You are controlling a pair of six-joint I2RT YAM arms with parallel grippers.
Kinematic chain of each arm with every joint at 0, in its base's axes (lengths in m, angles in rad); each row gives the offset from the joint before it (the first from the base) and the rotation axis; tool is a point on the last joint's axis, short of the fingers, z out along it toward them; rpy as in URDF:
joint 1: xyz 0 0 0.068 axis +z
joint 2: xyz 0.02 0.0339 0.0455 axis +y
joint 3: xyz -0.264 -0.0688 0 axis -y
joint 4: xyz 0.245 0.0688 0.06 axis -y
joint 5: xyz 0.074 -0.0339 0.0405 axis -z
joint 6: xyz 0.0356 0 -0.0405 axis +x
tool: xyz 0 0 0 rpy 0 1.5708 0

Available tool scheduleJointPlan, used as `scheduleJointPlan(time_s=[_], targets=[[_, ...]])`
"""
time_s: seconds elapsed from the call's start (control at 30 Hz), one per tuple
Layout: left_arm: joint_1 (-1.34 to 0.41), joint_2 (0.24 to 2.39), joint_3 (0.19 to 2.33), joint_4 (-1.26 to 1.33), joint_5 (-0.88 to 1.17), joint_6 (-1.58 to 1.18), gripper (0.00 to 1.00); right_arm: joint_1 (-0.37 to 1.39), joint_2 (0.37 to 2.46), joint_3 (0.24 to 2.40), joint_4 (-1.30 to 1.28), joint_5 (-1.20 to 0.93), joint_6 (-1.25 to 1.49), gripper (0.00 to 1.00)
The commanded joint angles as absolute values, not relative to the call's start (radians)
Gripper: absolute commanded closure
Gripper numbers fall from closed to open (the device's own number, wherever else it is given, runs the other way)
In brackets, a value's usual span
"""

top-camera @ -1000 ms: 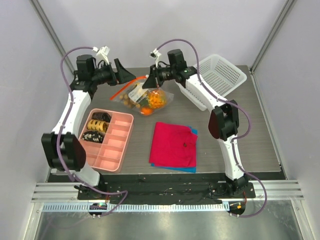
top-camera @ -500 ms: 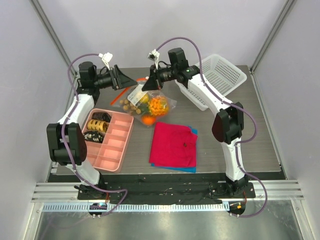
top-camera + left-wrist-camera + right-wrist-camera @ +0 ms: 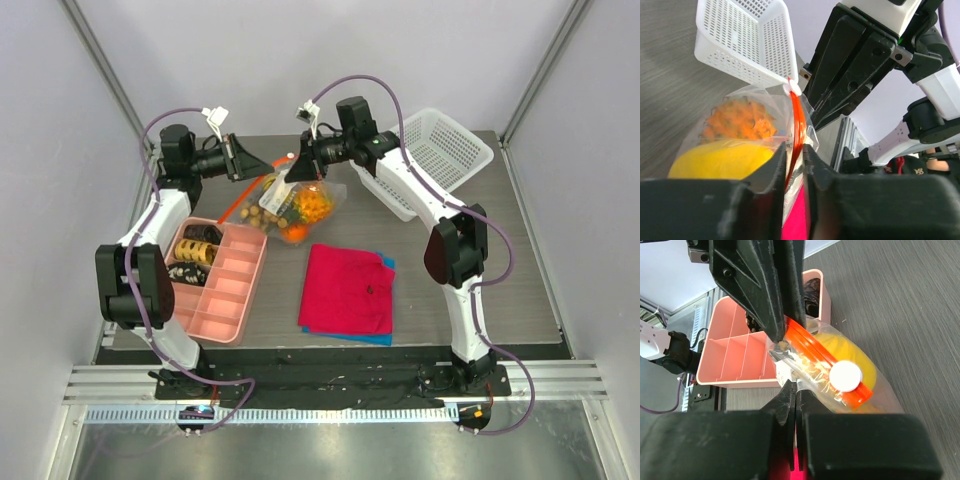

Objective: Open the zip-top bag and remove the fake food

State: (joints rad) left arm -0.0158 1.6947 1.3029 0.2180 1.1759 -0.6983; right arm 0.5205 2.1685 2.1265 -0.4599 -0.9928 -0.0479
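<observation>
Left arm (image 3: 148, 215) and right arm (image 3: 410, 190) both stretch way out to the back, wrists bent inward so the hands meet nearly tip to tip. Left hand (image 3: 794, 150) and right hand (image 3: 794, 387) are each pinched tight on the zip-top bag (image 3: 765, 97).

No text, label or number can be read anywhere.

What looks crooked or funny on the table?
The white mesh basket at the far right sits flat but turned at an angle on the table. Nothing looks spilled or broken.
</observation>
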Motion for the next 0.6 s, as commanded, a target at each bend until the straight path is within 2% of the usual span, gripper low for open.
scheduleJointPlan(time_s=[0.0,0.07,0.17,0.2,0.3,0.4,0.5,0.57], targets=[[-0.018,1.698,1.333,0.242,1.192,-0.690,0.98,0.518,2.138,2.177,-0.426,-0.962,-0.019,0.95],[-0.018,1.698,1.335,0.238,1.175,-0.687,1.00,0.515,2.137,2.174,-0.416,-0.950,-0.002,0.90],[-0.017,1.681,1.330,0.232,1.143,-0.677,1.00,0.509,2.134,2.171,-0.393,-0.811,0.102,0.63],[-0.015,1.674,1.325,0.229,1.137,-0.667,1.00,0.491,2.129,2.151,-0.381,-0.789,0.142,0.43],[-0.012,1.655,1.325,0.227,1.132,-0.664,1.00,0.444,2.122,2.076,-0.255,-0.863,0.317,0.19],[-0.012,1.648,1.328,0.236,1.141,-0.673,1.00,0.431,2.094,1.994,-0.114,-0.893,0.399,0.13],[-0.012,1.640,1.324,0.244,1.154,-0.680,1.00,0.431,2.098,1.982,-0.033,-0.969,0.400,0.22],[-0.012,1.637,1.316,0.268,1.166,-0.702,1.00,0.433,2.109,1.970,0.070,-1.058,0.400,0.23]])
